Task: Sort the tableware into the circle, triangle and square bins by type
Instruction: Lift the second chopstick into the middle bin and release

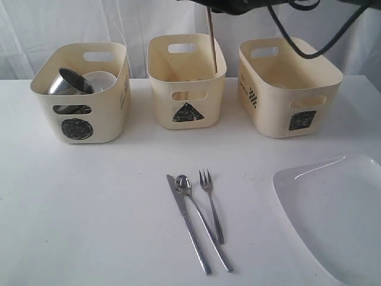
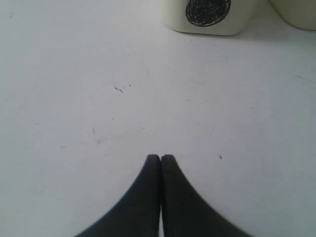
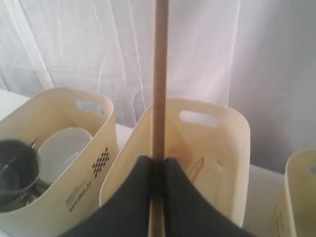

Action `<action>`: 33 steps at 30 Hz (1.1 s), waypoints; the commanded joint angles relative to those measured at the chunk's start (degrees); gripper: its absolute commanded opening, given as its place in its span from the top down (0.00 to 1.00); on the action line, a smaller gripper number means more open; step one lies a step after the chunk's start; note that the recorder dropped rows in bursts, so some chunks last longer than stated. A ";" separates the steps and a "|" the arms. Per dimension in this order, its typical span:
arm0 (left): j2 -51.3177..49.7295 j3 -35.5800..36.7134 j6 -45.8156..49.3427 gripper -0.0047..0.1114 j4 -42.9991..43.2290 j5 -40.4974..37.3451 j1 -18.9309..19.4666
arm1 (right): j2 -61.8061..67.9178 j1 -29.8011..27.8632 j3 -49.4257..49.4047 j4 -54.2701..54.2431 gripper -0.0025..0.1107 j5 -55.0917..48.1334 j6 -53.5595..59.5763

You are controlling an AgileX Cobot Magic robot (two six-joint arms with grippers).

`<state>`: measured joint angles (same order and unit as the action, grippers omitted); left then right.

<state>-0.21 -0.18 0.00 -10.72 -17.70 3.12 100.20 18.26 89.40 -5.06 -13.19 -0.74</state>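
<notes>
**Right pincer** [image 3: 158, 162]: jaws closed tight on a wooden chopstick [image 3: 159, 74]. The stick is held upright and rises well above the fingers [image 3: 140, 197].
- In the exterior view the right pincer sits at the top edge, mostly out of frame.
- The chopstick's lower end reaches down inside the triangle bin [image 1: 161, 89].

**Left pincer** [image 2: 160, 159]: both fingertips pressed together with nothing between them. It is over bare white table [image 2: 74, 98], well short of the circle bin [image 2: 173, 17].

**Bins:** three cream bins stand in a row at the back of the table, each with a handle slot.
- Circle bin, left: holds a steel mug [image 1: 70, 82] tipped on its side and, beside it, a white bowl [image 1: 100, 79].
- Triangle bin, middle: receives the chopstick.
- Square bin [image 1: 280, 95], right: contents cannot be told.

**Cutlery:** grouped on the table in front of the triangle bin, handles toward the near edge.
- Steel knife [image 1: 189, 226], leftmost.
- Steel spoon [image 1: 183, 183], its head touching the knife's blade.
- Steel fork [image 1: 211, 205], just beside the spoon on the right.

**Large white plate** [image 1: 333, 214]: rounded-square, flat on the table at front right, below the square bin and apart from the cutlery.
</notes>
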 commanded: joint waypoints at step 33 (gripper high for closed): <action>0.21 0.18 0.00 0.96 -0.29 0.10 -0.39 | 15.90 -1.70 1.37 0.76 0.65 23.80 3.59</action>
<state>-0.21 -0.18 0.00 -10.72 -17.70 3.12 120.78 17.38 90.23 -4.59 24.01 1.21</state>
